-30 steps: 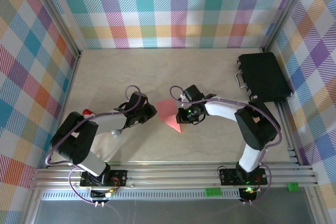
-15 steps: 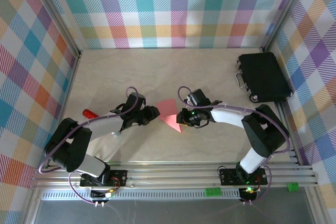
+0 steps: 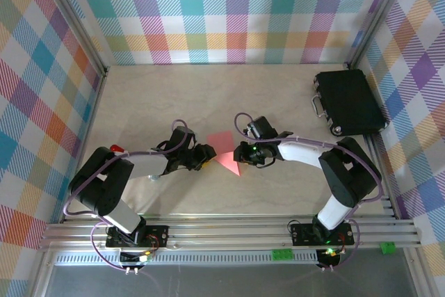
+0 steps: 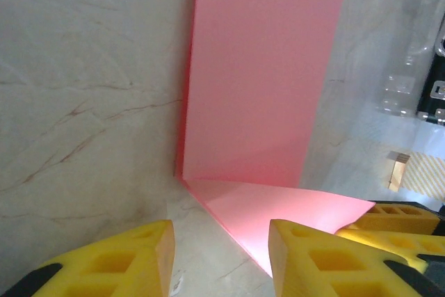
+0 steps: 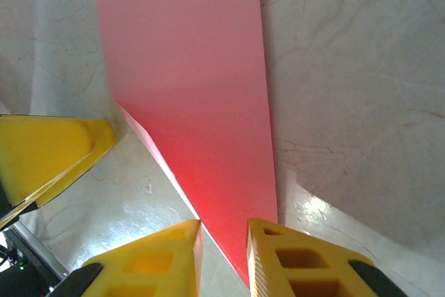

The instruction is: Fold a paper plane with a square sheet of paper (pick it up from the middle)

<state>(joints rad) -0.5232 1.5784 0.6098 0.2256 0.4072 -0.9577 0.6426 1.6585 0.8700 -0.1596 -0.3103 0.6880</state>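
While the sheet (image 3: 224, 151) sits mid-fold, the left gripper (image 4: 221, 240) gapes beside it. The right gripper (image 5: 224, 231) is narrowly parted over its tip; the left should pinch next.

black-white arms (image 3: 306, 149), purple cables (image 3: 89, 180), yellow fingers (image 4: 306, 248)

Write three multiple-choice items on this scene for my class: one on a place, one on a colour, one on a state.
1. Where is the black case? A. far right of the table B. between the grippers C. near left corner
2. What colour is the sheet of paper? A. blue B. white C. salmon-pink
3. How is the left gripper? A. shut on the paper B. open C. holding the case
Answers: 1 A, it lies by the right wall at the back. 2 C, pink in every view. 3 B, its fingers stand apart.
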